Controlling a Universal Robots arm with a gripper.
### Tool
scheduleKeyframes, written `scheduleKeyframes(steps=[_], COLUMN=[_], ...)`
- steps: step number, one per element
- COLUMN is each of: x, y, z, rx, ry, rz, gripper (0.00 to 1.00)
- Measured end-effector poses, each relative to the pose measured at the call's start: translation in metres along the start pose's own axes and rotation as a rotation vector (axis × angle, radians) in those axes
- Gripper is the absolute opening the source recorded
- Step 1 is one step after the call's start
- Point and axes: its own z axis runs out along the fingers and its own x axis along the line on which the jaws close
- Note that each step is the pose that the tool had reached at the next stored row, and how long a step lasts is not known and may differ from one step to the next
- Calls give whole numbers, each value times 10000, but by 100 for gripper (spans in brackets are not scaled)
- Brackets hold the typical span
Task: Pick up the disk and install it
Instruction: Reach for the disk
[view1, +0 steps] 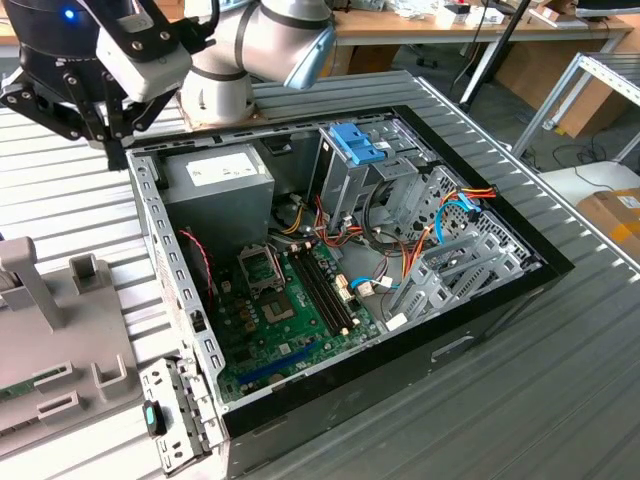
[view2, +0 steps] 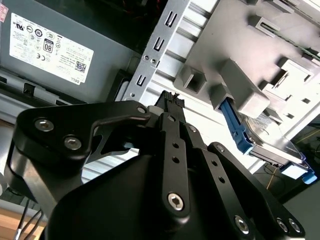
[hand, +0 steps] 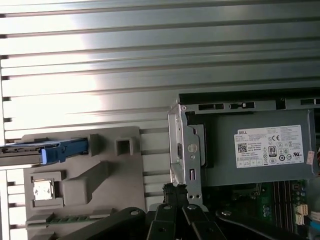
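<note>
At the exterior view's far left, over the corner of the open computer case (view1: 480, 330): 1 gripper (view1: 110, 142), fingers (view2: 175, 130) closed together with nothing between them (seen in both wrist views). 1 disk (view2: 272, 147), standing on edge in the grey holder (view2: 240, 95) just beside the case, blue rails showing, apart from the gripper. 1 grey power-supply box (view1: 215, 175) in the case's far-left corner, near the gripper.

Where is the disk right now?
In the first wrist view, the disk sits in the grey holder on the table, beside the open computer case; that holder is at the exterior view's left.
</note>
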Motion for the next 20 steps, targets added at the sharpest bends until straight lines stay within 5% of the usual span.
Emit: scheduleKeyframes(steps=[20], x=[428], y=[-32], z=[-12], rx=[0], ry=[0], rz=[1], gripper=[11])
